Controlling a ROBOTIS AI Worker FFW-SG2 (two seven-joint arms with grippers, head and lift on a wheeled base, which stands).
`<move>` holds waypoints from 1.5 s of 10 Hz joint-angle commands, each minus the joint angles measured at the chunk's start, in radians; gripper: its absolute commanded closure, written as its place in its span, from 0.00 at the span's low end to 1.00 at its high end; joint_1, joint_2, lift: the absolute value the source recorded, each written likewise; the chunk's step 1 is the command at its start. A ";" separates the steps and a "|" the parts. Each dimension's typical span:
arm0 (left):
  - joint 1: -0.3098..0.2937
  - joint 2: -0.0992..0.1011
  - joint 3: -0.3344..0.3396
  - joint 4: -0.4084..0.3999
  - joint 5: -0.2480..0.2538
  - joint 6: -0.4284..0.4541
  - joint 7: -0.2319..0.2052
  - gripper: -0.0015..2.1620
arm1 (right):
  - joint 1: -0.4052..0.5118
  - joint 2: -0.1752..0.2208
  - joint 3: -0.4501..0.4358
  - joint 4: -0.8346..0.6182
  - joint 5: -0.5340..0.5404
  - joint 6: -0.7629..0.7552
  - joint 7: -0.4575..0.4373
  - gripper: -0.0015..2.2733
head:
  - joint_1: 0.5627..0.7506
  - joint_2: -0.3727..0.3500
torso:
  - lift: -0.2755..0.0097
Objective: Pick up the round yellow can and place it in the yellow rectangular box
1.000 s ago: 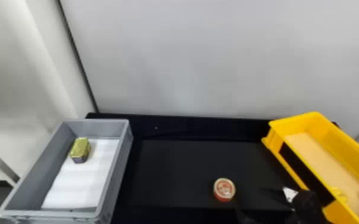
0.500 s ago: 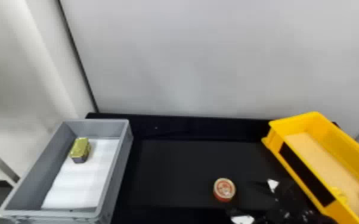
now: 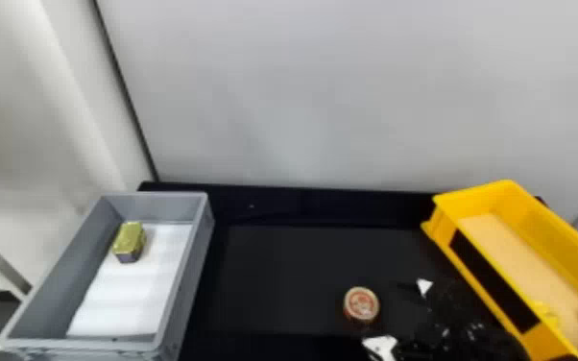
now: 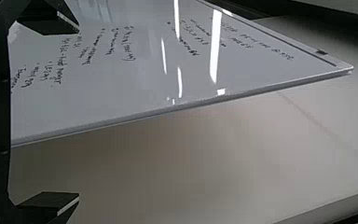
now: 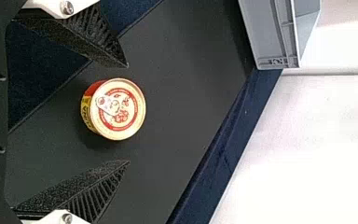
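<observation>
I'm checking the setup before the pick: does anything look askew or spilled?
The yellow box looks askew: its far rim slants against the back edge of the table. The can stands upright. Nothing looks spilled.

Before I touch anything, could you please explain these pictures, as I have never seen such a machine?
This is a two-armed robot. The head view looks forward and down at a black table; each wrist view comes from a camera on one arm, turned sideways.

On the table, a round can sits between a grey box and a yellow box. The grey box holds a small gold-topped tin.

In the right wrist view, the right hand has its two fingers spread, the can showing between them. The left hand is open too, before a whiteboard with writing. Neither hand holds anything.
</observation>
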 commanded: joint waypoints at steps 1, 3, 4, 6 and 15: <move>0.000 -0.003 -0.001 0.000 -0.001 -0.002 -0.001 0.01 | -0.024 0.001 0.026 0.051 0.003 -0.009 -0.001 0.01 | 0.70 0.53 | 0.75; 0.000 -0.003 -0.001 0.000 -0.002 -0.002 0.000 0.01 | -0.043 0.009 0.041 0.087 0.003 -0.022 -0.009 0.02 | 0.70 0.53 | 0.75; 0.000 -0.003 -0.003 0.000 -0.002 -0.002 0.000 0.02 | -0.049 0.014 0.043 0.100 0.005 -0.029 -0.012 0.02 | 0.70 0.53 | 0.75; -0.001 -0.003 -0.003 0.000 -0.002 -0.002 -0.001 0.01 | -0.056 0.021 0.046 0.112 0.005 -0.037 -0.015 0.03 | 0.70 0.53 | 0.75; -0.001 -0.003 0.003 0.000 -0.004 -0.004 -0.001 0.01 | -0.050 0.023 0.043 0.103 0.005 -0.043 -0.032 0.21 | 0.70 0.53 | 0.75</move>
